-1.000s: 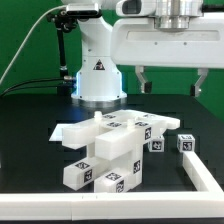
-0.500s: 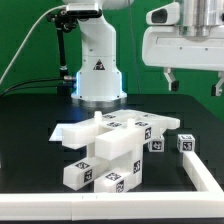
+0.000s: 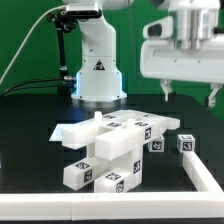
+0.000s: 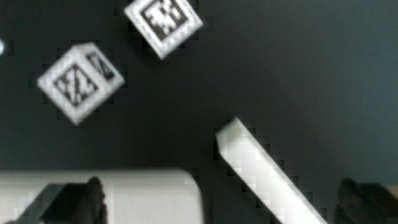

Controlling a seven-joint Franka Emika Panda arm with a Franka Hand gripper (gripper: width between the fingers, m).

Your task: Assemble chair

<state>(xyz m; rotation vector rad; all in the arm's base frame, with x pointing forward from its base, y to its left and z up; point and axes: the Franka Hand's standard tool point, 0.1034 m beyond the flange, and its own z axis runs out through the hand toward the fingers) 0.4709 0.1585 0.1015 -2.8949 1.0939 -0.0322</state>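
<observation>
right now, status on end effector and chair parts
End effector open, empty, up high. Matte white tagged plastic chair pieces heaped together. Small white tagged cube apart.

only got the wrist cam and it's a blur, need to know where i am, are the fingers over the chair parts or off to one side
Observer: Off to one side. The gripper hangs high above the table, toward the exterior view's right of the pile of chair parts.
Operator: ok am i holding anything
Observer: No. The fingers stand wide open with nothing between them.
Operator: any piece lying apart from the pile
Observer: Yes. One small tagged cube stands alone on the exterior view's right of the pile, near the white rail.
</observation>
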